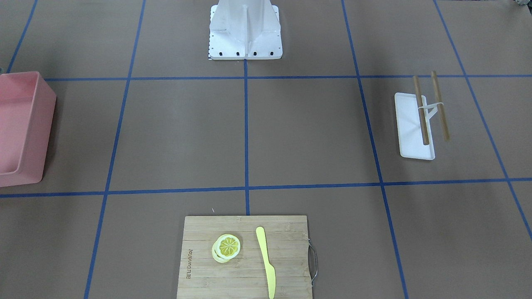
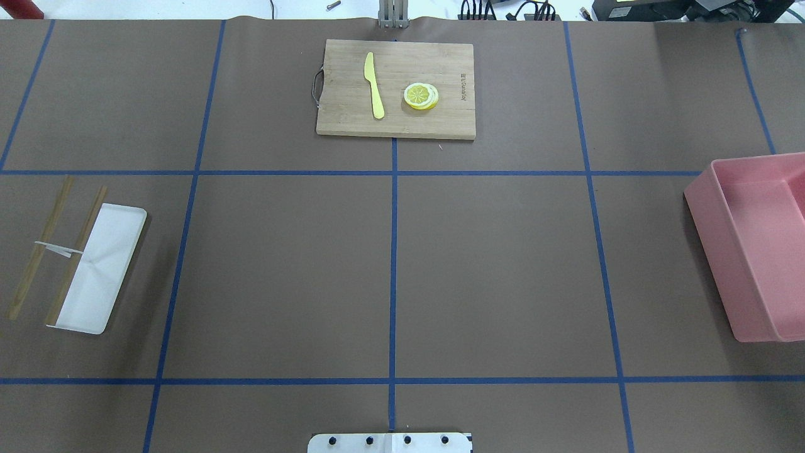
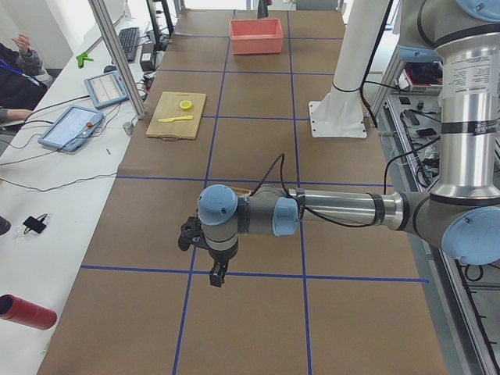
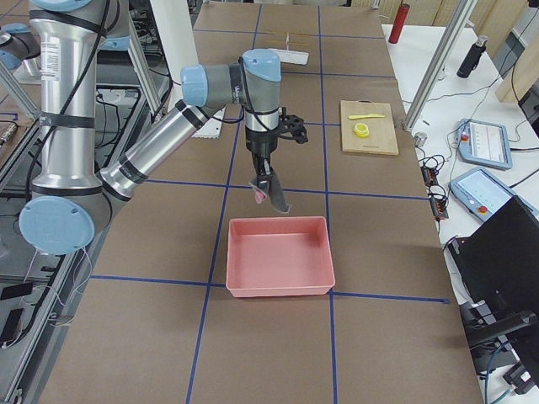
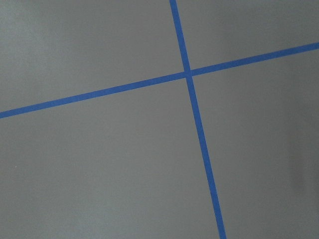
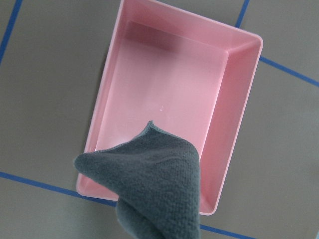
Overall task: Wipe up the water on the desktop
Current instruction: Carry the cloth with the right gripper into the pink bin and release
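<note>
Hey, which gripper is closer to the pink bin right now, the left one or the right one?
Right. The right gripper hangs just beside the pink bin, grey cloth dangling below it; the left gripper is at the desktop's opposite end, past the white tray.

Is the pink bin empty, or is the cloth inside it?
Empty. The pink bin has a bare floor; the grey cloth hangs in the air, outside it.

White side bench [image 3: 58, 258] with tablets [image 3: 72, 127]
</note>
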Available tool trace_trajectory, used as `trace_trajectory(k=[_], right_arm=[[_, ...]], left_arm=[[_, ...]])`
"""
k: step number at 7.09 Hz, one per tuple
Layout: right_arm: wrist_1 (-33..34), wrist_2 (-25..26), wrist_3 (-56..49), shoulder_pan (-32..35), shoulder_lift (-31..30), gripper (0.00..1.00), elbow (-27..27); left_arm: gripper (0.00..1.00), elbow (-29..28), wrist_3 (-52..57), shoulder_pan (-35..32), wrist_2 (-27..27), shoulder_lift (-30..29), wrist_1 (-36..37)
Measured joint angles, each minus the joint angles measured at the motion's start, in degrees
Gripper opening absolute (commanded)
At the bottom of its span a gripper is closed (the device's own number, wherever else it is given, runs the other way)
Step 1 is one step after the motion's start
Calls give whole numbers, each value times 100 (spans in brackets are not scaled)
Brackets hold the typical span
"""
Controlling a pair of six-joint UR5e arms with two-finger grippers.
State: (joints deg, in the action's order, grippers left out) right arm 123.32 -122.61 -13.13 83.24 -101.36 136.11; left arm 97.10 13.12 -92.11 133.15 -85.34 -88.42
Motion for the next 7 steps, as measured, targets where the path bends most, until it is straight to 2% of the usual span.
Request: trace_trajectory(k=[2, 3, 4, 7], right_arm=[[-1171, -163, 6, 73, -662, 0, -492], [-1623, -207, 115, 72, -898, 10, -666], [-1910, -210, 165, 65, -1065, 99, -805], [-2442, -201, 146, 49, -1126, 100, -1075]], left_arm=[[99, 2, 6, 12, 4, 0, 0], [99, 2, 6, 15, 20, -2, 0], [99, 2, 7, 17, 54, -8, 0], [99, -5, -1, 46, 119, -38, 6]])
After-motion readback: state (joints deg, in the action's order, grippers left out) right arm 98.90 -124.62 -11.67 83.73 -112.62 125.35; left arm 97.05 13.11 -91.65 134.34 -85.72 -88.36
